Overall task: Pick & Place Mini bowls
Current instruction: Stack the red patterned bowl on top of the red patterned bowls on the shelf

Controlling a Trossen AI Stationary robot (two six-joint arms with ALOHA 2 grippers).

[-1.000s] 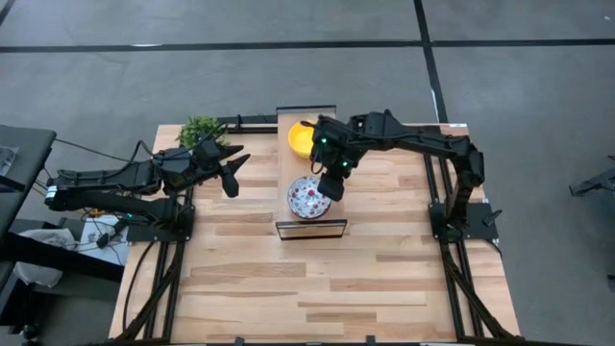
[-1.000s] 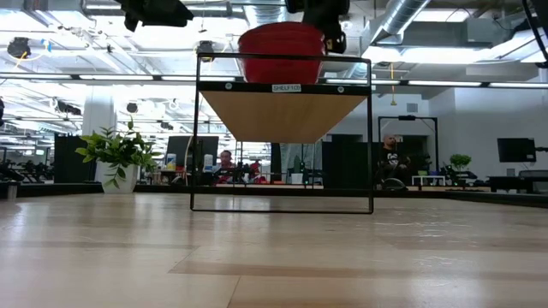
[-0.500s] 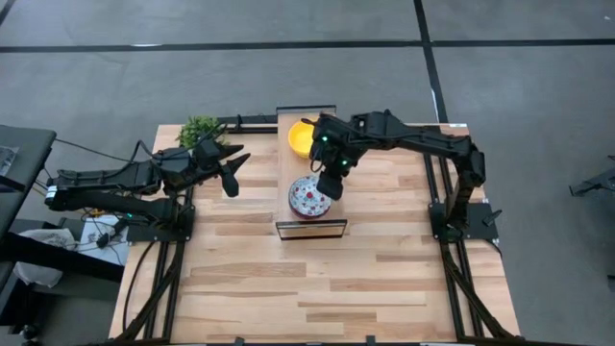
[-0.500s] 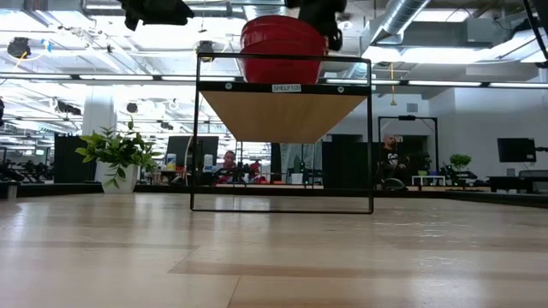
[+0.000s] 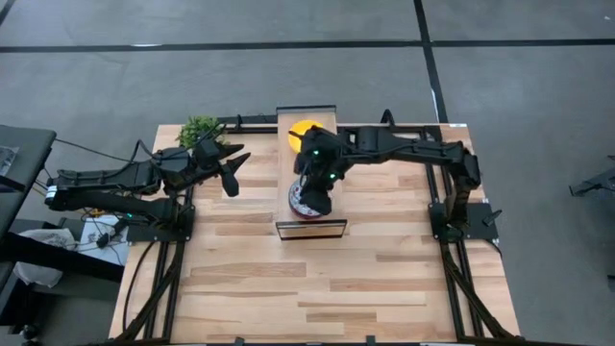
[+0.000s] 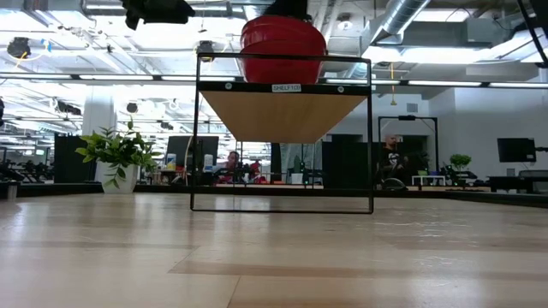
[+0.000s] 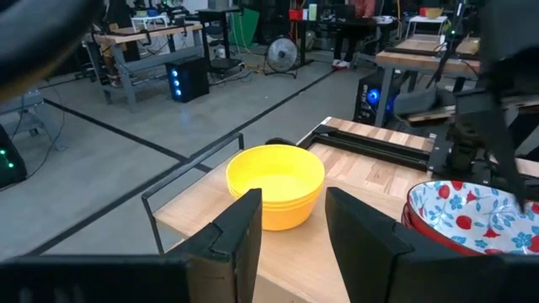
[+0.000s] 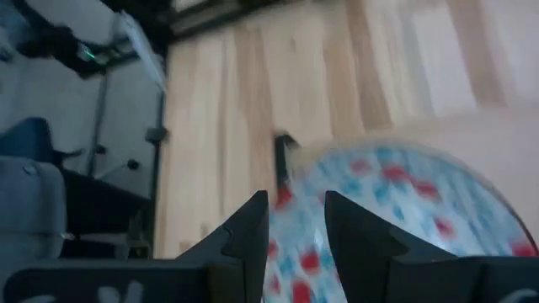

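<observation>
My right gripper [image 5: 315,195] hangs directly over the floral bowl stack [image 7: 468,215] on the raised shelf [image 5: 309,229] at the middle of the bench's far edge. Its fingers [image 8: 244,244] stand partly apart just above the bowl's patterned inside, and they close on nothing that I can see; whether a pad touches the rim I cannot tell.

The shelf carries two lots of bowls. Toward its far end sits the yellow bowl stack [image 7: 275,183], nested, with layered rims showing at the side; the exact count in it I cannot make out. Toward its near end sits the floral lot, white inside with red and blue flowers, red outside [image 6: 282,50]; from the level view it reads as bowls nested one in another, again without a sure count. Both uppermost bowls are empty.

My left gripper [image 5: 231,171] waits over the bench [image 5: 288,279] near its far left corner, fingers [image 7: 240,236] parted and holding nothing, aimed toward the shelf. A potted plant [image 5: 200,129] stands at that far left corner, well apart from the shelf.
</observation>
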